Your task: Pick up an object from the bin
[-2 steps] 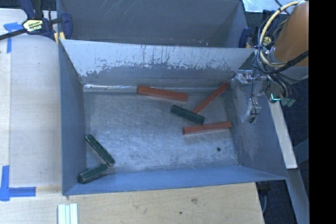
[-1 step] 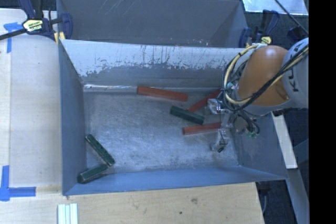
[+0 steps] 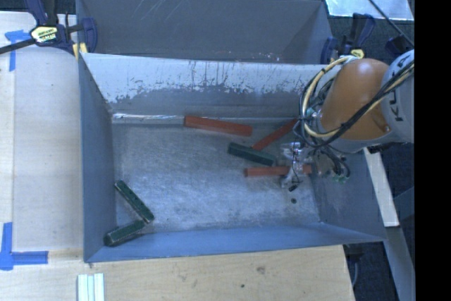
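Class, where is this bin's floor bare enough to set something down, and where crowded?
Bare: the middle floor between the long red stick, the two green sticks front-left and the front wall. Crowded: the right, where a dark green stick and short red stick lie by the end effector.

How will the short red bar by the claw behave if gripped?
The short red bar looks straight and flat-sided, so probably stiff, unlikely to roll. Slim, so likely light. The dark green bar close beside it may get nudged.
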Robot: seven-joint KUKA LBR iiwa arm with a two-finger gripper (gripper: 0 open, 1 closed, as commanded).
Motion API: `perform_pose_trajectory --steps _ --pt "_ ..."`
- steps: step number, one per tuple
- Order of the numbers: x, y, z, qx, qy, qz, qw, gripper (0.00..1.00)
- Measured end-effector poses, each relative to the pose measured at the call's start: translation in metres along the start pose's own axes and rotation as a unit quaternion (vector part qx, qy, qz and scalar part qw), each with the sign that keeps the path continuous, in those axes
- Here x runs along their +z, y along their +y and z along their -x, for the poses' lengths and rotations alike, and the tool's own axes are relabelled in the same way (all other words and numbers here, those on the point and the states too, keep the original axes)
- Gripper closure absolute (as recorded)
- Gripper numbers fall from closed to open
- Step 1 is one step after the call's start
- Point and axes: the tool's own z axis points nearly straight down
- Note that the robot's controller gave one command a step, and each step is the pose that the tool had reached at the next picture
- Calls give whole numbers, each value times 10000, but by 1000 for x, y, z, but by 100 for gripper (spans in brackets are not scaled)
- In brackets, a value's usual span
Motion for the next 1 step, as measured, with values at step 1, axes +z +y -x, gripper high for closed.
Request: perform_pose_trajectory --steps 1 --pt "0 -4 8 372 -11 3 9993 100"
